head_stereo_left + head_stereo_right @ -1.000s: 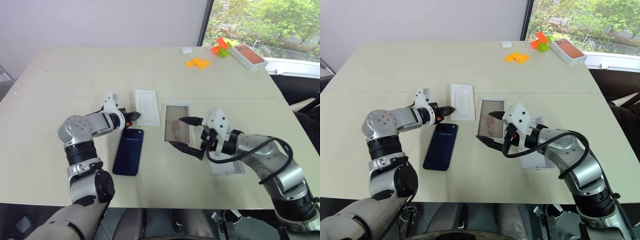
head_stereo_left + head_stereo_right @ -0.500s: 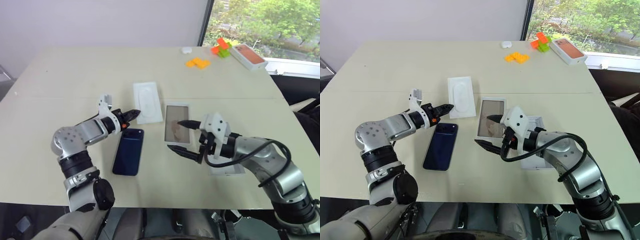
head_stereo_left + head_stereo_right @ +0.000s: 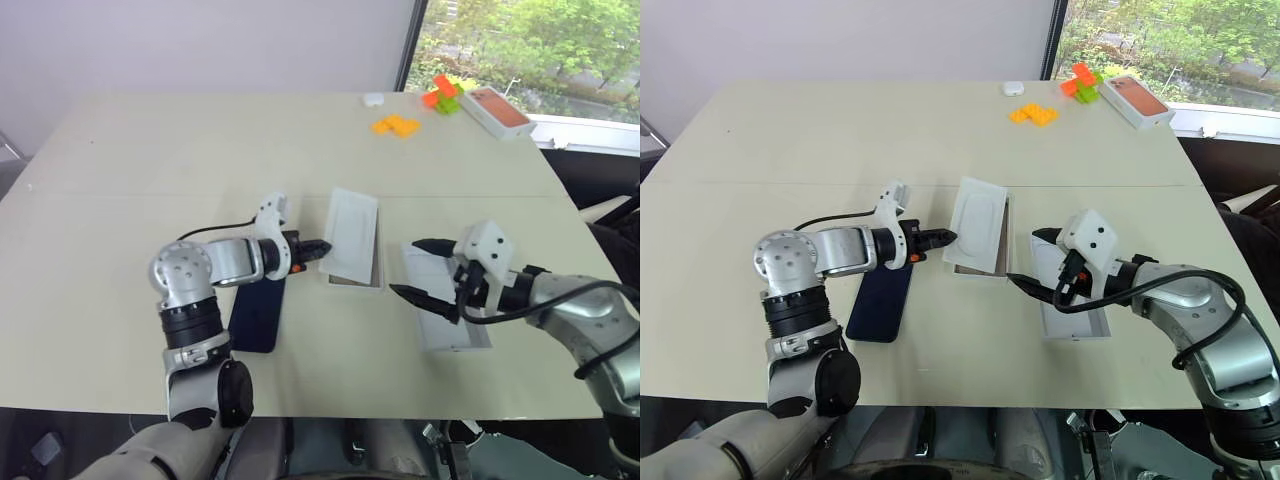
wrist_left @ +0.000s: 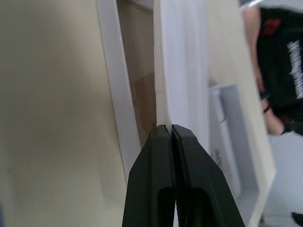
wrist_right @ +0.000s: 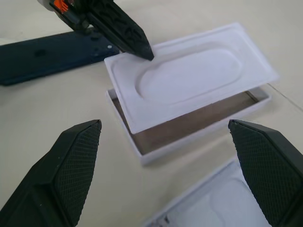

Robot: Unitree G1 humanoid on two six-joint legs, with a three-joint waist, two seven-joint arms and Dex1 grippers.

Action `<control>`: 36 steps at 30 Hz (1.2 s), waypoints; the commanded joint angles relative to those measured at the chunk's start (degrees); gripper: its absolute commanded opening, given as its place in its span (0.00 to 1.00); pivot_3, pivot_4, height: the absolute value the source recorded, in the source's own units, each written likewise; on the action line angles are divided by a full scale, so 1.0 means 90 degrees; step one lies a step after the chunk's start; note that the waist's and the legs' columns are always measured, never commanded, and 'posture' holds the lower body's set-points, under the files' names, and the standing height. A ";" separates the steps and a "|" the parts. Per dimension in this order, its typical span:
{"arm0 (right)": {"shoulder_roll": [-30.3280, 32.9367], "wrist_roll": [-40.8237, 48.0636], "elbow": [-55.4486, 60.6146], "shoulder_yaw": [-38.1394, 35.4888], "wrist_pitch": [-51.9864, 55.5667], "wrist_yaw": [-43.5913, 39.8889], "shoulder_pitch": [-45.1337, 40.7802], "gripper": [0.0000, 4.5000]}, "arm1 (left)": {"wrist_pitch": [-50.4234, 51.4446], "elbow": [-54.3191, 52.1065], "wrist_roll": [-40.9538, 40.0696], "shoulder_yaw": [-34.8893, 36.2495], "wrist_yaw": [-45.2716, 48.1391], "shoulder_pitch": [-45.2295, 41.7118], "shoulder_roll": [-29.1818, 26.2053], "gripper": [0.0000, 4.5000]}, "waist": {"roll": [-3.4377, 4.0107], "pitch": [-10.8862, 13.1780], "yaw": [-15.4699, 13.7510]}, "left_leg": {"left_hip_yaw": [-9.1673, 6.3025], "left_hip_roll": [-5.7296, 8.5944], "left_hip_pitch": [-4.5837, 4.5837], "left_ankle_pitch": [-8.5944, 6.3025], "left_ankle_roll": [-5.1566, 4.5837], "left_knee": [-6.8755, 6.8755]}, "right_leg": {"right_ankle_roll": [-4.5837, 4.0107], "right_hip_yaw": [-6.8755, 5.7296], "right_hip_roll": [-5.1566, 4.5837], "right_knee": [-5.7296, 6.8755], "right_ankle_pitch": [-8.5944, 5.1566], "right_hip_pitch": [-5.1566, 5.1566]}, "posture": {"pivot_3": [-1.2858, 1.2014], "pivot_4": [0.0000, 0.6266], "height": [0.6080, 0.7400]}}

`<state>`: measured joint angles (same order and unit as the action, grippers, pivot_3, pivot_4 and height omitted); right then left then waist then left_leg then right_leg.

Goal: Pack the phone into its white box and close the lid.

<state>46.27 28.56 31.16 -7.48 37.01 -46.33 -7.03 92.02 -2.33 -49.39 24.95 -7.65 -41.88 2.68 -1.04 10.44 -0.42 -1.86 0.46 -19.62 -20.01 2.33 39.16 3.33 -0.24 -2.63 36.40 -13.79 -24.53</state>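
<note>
Phone (image 3: 258,312) lies flat on worktop (image 3: 150,150), just behind/below left tool (image 3: 322,246), far end partly hidden by that arm. Left tool clenched, tips pinching the edge of the thin insert (image 5: 189,82), which sits tilted over the white box (image 5: 203,120), covering most of it; box floor partly visible in both wrist views. Right tool (image 3: 1025,260) released, fingers wide, over the lid (image 3: 450,320), lid lying hollow side up, partly hidden by tool. Left wrist view: the pinched insert edge close up.
</note>
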 commanded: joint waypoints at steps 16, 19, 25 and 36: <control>-0.0066 0.0022 0.0244 0.0108 -0.0291 0.0029 -0.0008 1.00 | 0.0053 0.0359 -0.0895 0.0495 -0.1684 -0.0480 0.0502 0.00 | -0.0003 0.0002 -0.0036 | -0.0002 0.0010 0.0000 0.0009 0.0012 0.0004 | 0.0003 0.0000 0.0000 -0.0002 0.0002 0.0005 | 0.52 0.24 1.00; -0.0073 0.0016 0.0234 0.0149 -0.0311 0.0048 -0.0011 1.00 | 0.0053 0.0333 -0.1081 0.0415 -0.1911 -0.0409 0.0519 0.00 | -0.0003 0.0002 -0.0036 | -0.0003 0.0010 0.0000 0.0009 0.0013 0.0004 | 0.0003 0.0000 -0.0001 -0.0002 0.0002 0.0005 | 0.52 0.24 1.00; -0.0087 -0.0011 0.0207 0.0212 -0.0358 0.0059 -0.0008 1.00 | 0.0053 0.0307 -0.1299 0.0234 -0.2296 -0.0256 0.0495 0.00 | -0.0003 0.0002 -0.0034 | -0.0003 0.0010 0.0001 0.0011 0.0016 0.0004 | 0.0003 0.0000 0.0000 -0.0001 0.0002 0.0005 | 0.52 0.24 1.00; -0.0095 -0.0029 0.0196 0.0296 -0.0396 0.0070 -0.0009 1.00 | 0.0053 0.0291 -0.1688 0.0183 -0.2704 -0.0162 0.0636 0.00 | -0.0003 0.0002 -0.0038 | -0.0003 0.0011 0.0001 0.0012 0.0018 0.0003 | 0.0003 0.0000 -0.0001 -0.0001 0.0002 0.0005 | 0.52 0.24 1.00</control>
<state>45.85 28.30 31.75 -4.67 34.49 -45.76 -6.97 92.02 1.64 -62.15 26.54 -31.60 -43.25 7.92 -1.07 10.46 -0.77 -1.88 0.56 -19.61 -19.90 2.50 39.19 3.36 -0.24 -2.63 36.39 -13.78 -24.49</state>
